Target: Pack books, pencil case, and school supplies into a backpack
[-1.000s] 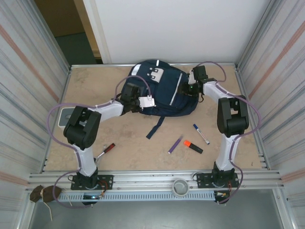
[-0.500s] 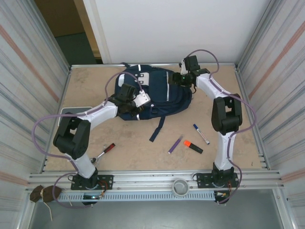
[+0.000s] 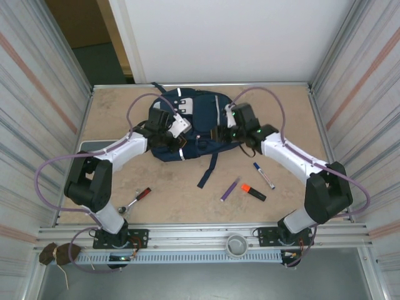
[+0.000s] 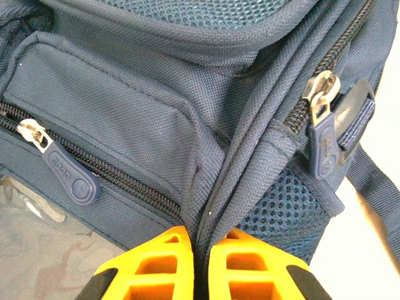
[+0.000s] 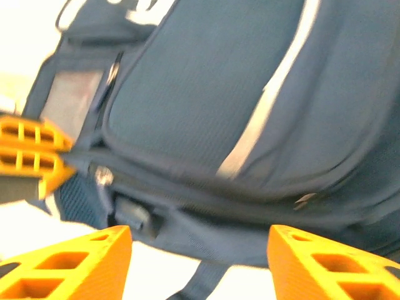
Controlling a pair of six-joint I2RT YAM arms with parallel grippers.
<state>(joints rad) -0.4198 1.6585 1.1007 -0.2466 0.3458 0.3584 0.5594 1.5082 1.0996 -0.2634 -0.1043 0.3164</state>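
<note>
Navy-blue striped fabric backpack [image 3: 187, 122] is now drawn nearer than a second ago, its zips [image 4: 62, 172] closed, so packing is judged unstarted. A seam fold [image 4: 209, 187] is pinched by the left gripper [image 4: 201, 236], plain in its wrist view, unclear from above. The right gripper [image 5: 197, 244] is held parted, empty, over the bag; a slim purple pen [image 3: 229, 188] is left unpacked.

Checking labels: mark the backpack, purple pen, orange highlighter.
Navy-blue fabric backpack [image 3: 199, 119]: top external view, middle panel.
Slim purple pen [image 3: 230, 188]: top external view, mid-barrel.
Orange highlighter with black cap [image 3: 253, 192]: top external view, middle of body.
</note>
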